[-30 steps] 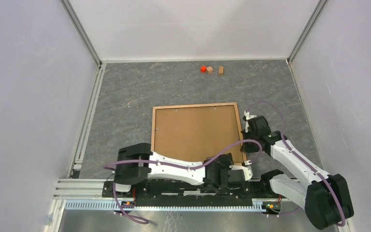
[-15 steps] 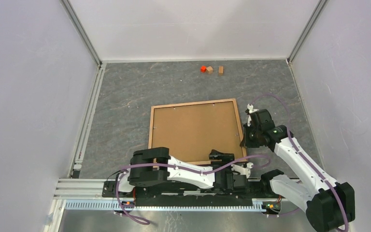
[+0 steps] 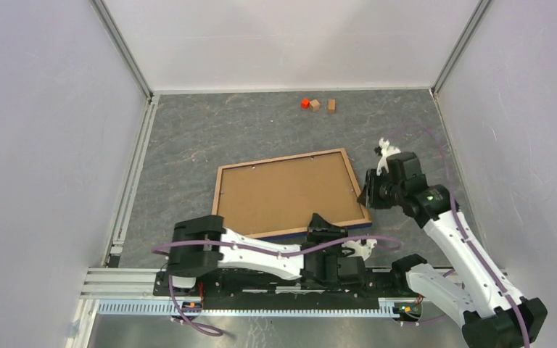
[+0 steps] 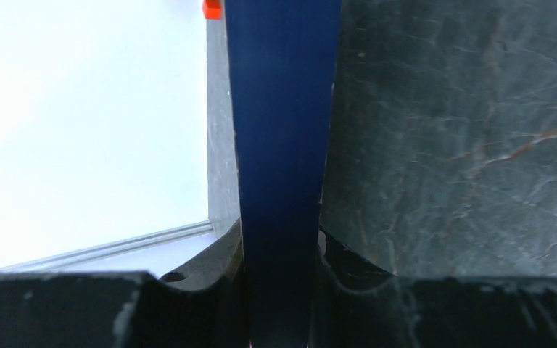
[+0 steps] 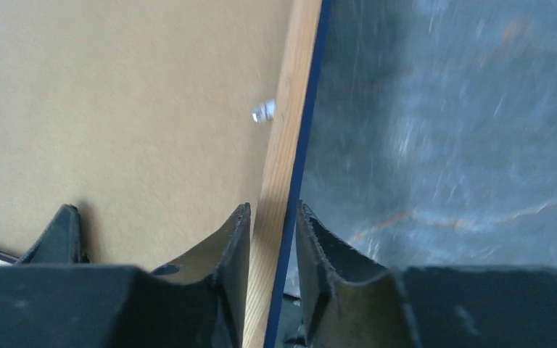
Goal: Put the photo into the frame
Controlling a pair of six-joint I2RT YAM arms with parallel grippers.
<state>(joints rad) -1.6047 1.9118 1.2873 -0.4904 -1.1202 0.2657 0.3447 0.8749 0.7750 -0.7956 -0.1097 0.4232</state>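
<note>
the left gripper [image 3: 324,226] is clenched on the near rail of the frame [image 3: 283,158], towards that rail's right end; in the left wrist view the dark blue face of the rail fills the gap between its fingers [image 4: 225,254], which press on it from both sides. the right gripper [image 3: 368,196] grasps the frame's right rail about halfway along, and its wrist view shows the light wood rail with its blue edge pinched between the two fingers [image 5: 233,239].

the frame sits light wood side up, its brown backing board [image 3: 286,192] facing the camera, and it is turned askew, the left end swung nearer the arms than the right. a thin blue line shows under the near rail. a small metal tab [image 5: 262,111] lies on the board just beside the right rail.

well beyond the frame's far rail, at the back edge of the grey tabletop [image 3: 188,138], stand a red block [image 3: 304,103] and two wooden blocks [image 3: 315,104] in a row.
</note>
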